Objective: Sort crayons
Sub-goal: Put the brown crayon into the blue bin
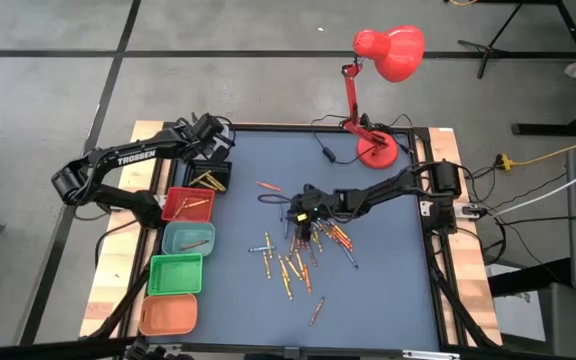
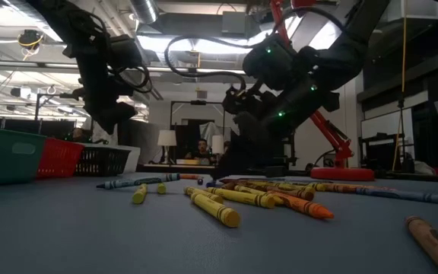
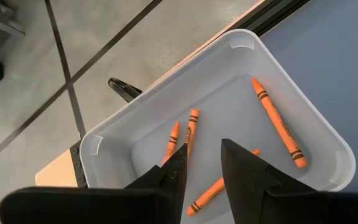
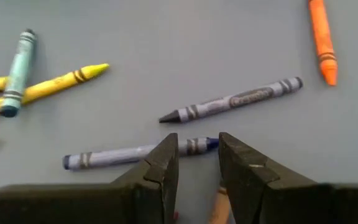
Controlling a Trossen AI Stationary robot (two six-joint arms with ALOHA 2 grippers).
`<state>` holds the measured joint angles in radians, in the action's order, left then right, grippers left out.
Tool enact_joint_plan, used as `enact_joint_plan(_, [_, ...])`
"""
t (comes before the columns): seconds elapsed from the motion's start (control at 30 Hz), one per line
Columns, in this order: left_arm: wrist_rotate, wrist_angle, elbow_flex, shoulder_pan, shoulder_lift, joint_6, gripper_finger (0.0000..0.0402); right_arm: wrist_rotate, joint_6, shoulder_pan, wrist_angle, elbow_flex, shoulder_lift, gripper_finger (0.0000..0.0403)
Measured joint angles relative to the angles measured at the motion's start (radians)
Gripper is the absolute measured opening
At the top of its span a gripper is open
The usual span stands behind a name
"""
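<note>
High: left end effector [image 1: 211, 150] over bin [image 1: 224, 176]; crayons [image 1: 298, 262] mid-bench.
Left wrist: I see fingers released above 4 orange sticks.
Right wrist: right end effector [image 4: 197, 163] parted; blue crayon [image 4: 126, 155] runs from finger to finger, not straddled.

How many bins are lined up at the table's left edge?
6, in a column: white bin farthest back, then black, red, teal, green, and orange nearest the front. The white one is mostly hidden under the left gripper.
</note>
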<state>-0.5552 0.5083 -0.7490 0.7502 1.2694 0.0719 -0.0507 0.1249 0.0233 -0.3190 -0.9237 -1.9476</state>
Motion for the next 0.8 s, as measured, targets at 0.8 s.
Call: enact_joint_plan(0.8, [0.0, 0.0, 0.0, 0.0, 0.0, 0.005, 0.0083, -0.115, 0.001, -0.017, 0.035, -0.003, 0.0, 0.0113])
